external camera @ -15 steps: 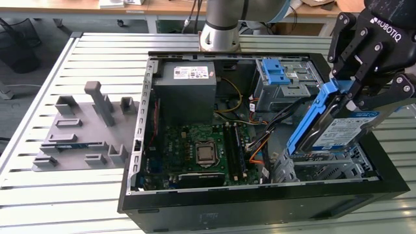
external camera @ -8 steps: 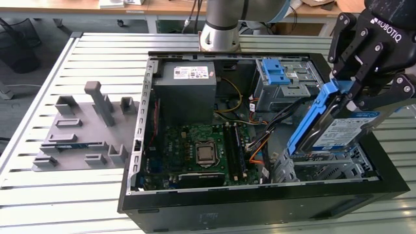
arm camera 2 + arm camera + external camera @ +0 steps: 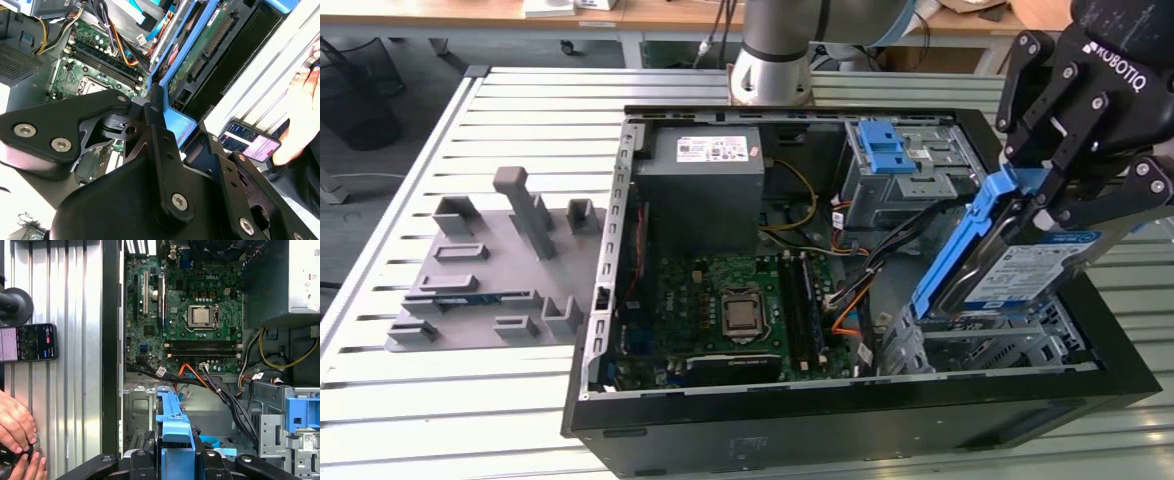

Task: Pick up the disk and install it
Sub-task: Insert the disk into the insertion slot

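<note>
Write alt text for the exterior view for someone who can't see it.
The robot's hand grips the disk, tilted, over an open computer case at the exterior view's right. The case lies on a slatted metal table, a grey fixture plate beside it.

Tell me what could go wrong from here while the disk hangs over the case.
1. The disk is steeply tilted in the gripper, above the metal bay. A blue rail might catch on the bay's edge instead of sliding in.
2. Black and orange cables run close beside that bay, so they could get snagged or pinched.
3. In the first wrist view, a person's hand and a phone lie right beside the case. That may be too near the arm's path.
</note>
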`<act>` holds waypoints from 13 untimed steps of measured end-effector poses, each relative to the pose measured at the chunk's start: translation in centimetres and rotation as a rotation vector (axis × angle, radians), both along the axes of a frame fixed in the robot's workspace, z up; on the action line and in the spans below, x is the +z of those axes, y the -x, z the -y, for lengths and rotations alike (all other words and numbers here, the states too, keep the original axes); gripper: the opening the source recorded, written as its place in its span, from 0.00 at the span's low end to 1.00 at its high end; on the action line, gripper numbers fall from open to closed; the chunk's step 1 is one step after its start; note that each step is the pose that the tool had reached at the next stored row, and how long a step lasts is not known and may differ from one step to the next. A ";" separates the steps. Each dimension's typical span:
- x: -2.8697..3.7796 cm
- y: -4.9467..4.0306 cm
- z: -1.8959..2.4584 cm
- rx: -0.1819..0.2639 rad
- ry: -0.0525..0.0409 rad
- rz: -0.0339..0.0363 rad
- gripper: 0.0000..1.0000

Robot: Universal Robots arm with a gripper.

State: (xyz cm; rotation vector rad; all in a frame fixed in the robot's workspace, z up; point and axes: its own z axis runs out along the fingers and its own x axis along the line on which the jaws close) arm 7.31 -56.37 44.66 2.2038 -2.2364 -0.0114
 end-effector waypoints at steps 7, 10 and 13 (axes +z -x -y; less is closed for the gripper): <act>-0.48 -0.01 0.01 0.000 0.0001 0.0000 0.36; -0.64 -0.09 0.01 0.000 0.0002 0.0000 0.36; -0.68 -0.14 0.01 0.000 0.0001 0.0000 0.36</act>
